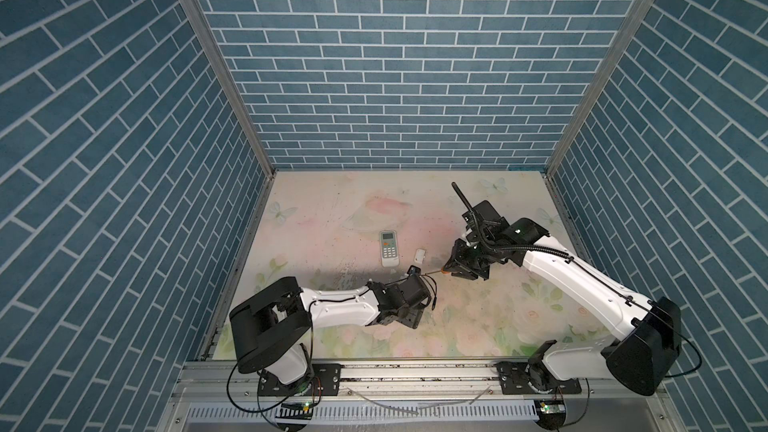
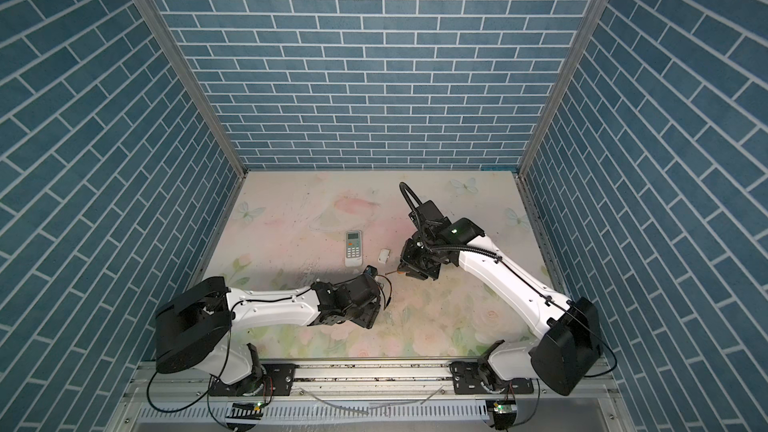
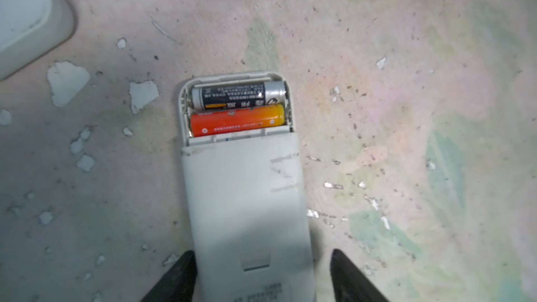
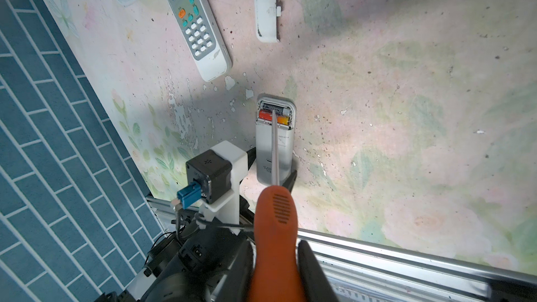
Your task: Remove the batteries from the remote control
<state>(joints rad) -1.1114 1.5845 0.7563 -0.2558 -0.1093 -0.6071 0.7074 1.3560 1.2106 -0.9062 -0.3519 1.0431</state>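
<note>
Batteries (image 3: 236,108), one black and one orange, lie side by side in the open bay of a white remote (image 3: 247,199). Our left gripper (image 3: 261,252) straddles the remote, jaws apart; our right gripper (image 4: 276,248) clamps a screwdriver (image 4: 276,213) whose tip seems to touch them.

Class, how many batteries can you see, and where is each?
2. A black battery and an orange battery lie side by side in the open compartment of the face-down remote. The face-up remote may hide more.
</note>
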